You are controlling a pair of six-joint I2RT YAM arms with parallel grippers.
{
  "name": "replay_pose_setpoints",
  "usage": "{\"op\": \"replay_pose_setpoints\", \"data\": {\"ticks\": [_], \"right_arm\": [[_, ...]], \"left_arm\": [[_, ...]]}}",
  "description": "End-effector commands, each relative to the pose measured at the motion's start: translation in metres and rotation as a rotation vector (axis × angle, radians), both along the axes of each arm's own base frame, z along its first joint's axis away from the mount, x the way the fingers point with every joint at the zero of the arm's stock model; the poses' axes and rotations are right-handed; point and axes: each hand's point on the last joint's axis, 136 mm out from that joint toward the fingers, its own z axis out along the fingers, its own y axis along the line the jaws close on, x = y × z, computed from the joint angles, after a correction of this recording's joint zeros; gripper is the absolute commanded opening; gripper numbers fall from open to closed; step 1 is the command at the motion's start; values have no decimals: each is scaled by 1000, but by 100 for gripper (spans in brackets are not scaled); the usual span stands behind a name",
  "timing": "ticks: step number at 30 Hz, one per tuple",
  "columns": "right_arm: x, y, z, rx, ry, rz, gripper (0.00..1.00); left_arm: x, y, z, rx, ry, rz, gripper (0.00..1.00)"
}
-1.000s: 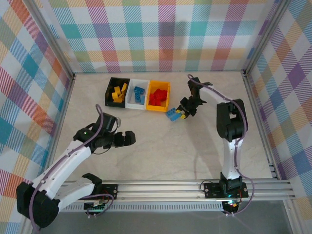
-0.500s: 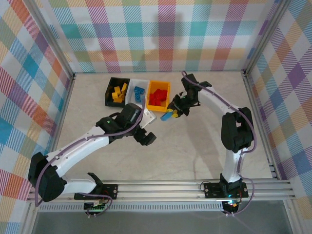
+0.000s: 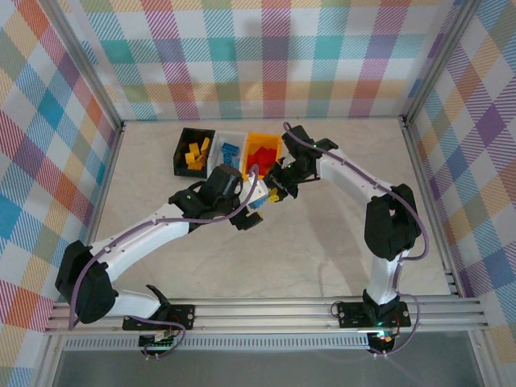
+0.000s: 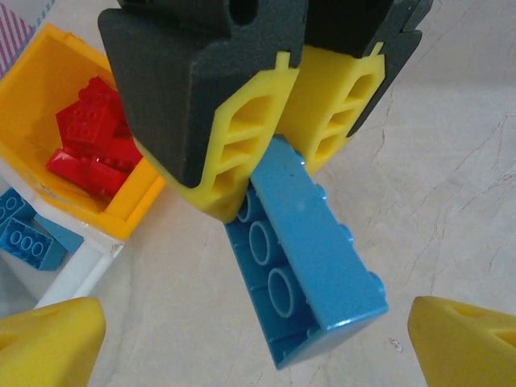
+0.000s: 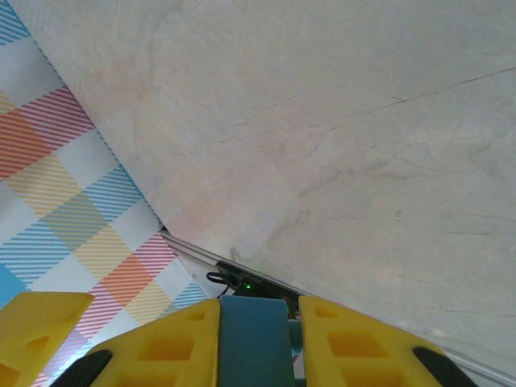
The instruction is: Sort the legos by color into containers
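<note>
Over the pale tabletop [image 4: 451,161] beside the yellow-orange bin [image 4: 36,81], the right gripper [image 4: 274,181] pinches a blue lego [image 4: 310,270] between the left gripper [image 3: 248,213]'s spread jaws, seemingly a handover: the left must close before release.

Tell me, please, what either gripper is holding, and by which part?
The right gripper pinches a blue lego by one end. The open left gripper straddles the free end, holding nothing.

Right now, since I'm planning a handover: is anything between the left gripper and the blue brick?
Nothing visible does. The blue brick sticks out of the right gripper, and the open left gripper faces it directly.
</note>
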Motion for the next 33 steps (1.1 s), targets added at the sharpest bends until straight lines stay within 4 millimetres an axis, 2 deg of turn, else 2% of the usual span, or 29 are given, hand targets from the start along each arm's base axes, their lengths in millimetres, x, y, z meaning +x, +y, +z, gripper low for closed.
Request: {"op": "replay_pose_setpoints", "data": {"ticks": [1, 3, 11, 16, 20, 25, 29, 30, 31, 32, 33], "right_arm": [[-2, 12, 29, 66, -18, 5, 21], [-5, 18, 31, 76, -15, 10, 21], [-15, 33, 30, 87, 0, 28, 21], [-15, 35, 25, 81, 12, 32, 24], [-14, 37, 25, 83, 11, 32, 30], [-9, 35, 25, 68, -3, 25, 47], [11, 25, 23, 63, -26, -26, 54], [18, 22, 24, 62, -39, -41, 59], [25, 16, 24, 53, -51, -57, 66], [32, 9, 25, 46, -67, -73, 79], [39, -1, 25, 26, -85, -91, 100]], "left_arm": [[4, -8, 14, -12, -53, -30, 94], [3, -8, 13, -11, -48, -32, 91], [3, -9, 5, 9, -28, -35, 65], [-1, -9, -1, 19, 0, -52, 42], [-3, -8, -8, 42, 26, -70, 21], [-1, -5, -10, 42, 39, -63, 17], [2, -1, -13, 36, 57, -48, 12], [4, 0, -14, 32, 64, -39, 11], [6, 3, -16, 29, 73, -26, 10], [9, 5, -16, 24, 78, -6, 9], [14, 9, -16, 14, 83, 23, 9]]}}
